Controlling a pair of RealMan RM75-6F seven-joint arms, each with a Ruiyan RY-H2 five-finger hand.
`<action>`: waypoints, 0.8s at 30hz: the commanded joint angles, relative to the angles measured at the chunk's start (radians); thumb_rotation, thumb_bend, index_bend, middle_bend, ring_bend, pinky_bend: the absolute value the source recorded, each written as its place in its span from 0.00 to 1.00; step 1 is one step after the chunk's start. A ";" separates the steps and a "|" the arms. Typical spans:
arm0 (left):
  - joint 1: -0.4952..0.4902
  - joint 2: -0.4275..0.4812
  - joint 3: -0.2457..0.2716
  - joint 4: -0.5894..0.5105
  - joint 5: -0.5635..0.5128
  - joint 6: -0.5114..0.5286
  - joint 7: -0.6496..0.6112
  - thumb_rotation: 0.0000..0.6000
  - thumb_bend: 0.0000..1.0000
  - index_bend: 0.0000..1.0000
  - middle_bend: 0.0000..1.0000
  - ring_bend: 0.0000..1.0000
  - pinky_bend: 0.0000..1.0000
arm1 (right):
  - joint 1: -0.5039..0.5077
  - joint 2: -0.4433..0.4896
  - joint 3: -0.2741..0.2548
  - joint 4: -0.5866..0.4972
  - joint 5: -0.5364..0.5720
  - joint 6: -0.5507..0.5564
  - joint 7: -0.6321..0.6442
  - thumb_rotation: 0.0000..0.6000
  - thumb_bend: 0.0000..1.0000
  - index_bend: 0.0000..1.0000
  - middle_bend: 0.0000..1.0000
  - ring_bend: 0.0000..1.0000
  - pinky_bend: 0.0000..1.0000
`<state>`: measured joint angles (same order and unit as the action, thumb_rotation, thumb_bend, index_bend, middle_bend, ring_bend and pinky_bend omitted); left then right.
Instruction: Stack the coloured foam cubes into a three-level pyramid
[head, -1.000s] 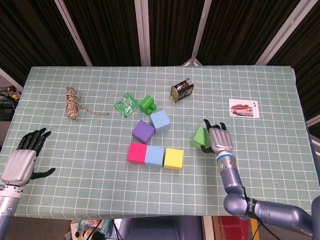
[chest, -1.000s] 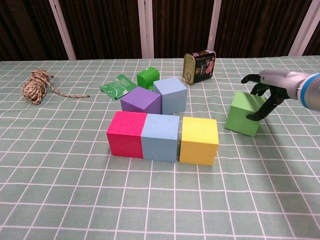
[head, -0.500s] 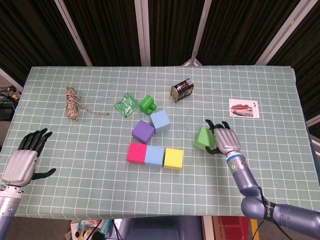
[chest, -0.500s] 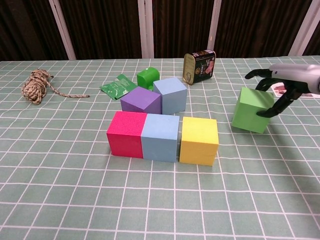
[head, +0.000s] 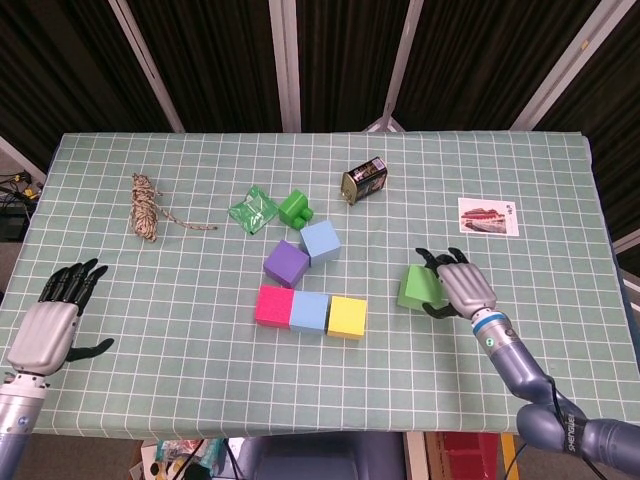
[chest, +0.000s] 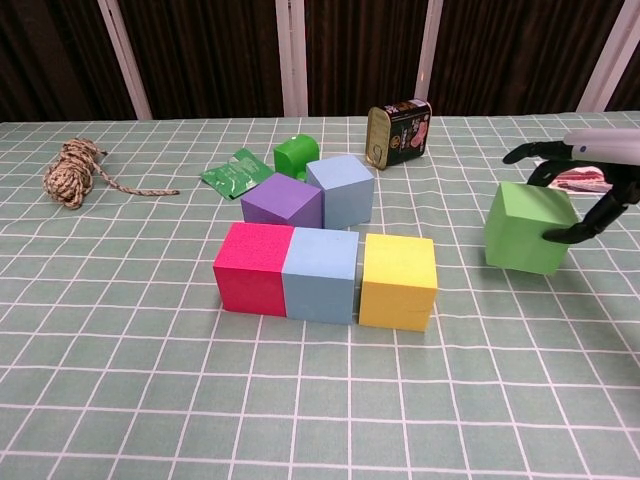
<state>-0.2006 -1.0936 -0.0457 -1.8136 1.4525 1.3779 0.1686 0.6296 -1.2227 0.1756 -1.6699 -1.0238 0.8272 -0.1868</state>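
**A:** ok so what do we have here? We see three matte, spongy-looking cubes in a row touching side to side: pink cube (chest: 256, 268), light blue cube (chest: 320, 275), yellow cube (chest: 398, 281). Behind them a purple cube (chest: 283, 203) and a second blue cube (chest: 342, 187), also touching each other.

**B:** yep, and the green cube (chest: 529, 228) is held well off to the right just above the checked tablecloth (head: 180, 300). We see the right hand (head: 462, 284) wrapped on it, dark fingers (chest: 532, 153) over the top, thumb on the side.

**A:** left hand (head: 50, 320) is at the near left edge, fingers spread, nothing in it.

**B:** other bits: a coil of rough twine (head: 146, 207), crinkly green wrapper (head: 252, 210), a shiny rectangular tin (chest: 399, 130) lying on its side, whose contents we can't tell, and a small card (head: 488, 216).
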 joint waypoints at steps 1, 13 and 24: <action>0.001 -0.001 0.001 -0.002 0.003 0.003 0.003 1.00 0.13 0.00 0.01 0.00 0.00 | -0.028 0.027 -0.021 -0.001 -0.094 -0.001 0.071 1.00 0.35 0.00 0.32 0.18 0.00; 0.006 -0.003 0.008 -0.005 0.026 0.016 0.011 1.00 0.13 0.00 0.01 0.00 0.00 | -0.067 0.072 -0.078 0.057 -0.318 0.014 0.264 1.00 0.35 0.00 0.32 0.18 0.00; 0.011 -0.005 0.017 -0.009 0.044 0.024 0.028 1.00 0.13 0.00 0.01 0.00 0.00 | -0.087 0.075 -0.120 0.106 -0.407 0.042 0.348 1.00 0.35 0.00 0.32 0.18 0.00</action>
<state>-0.1900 -1.0987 -0.0297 -1.8225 1.4955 1.4012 0.1952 0.5448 -1.1474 0.0595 -1.5683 -1.4257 0.8660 0.1563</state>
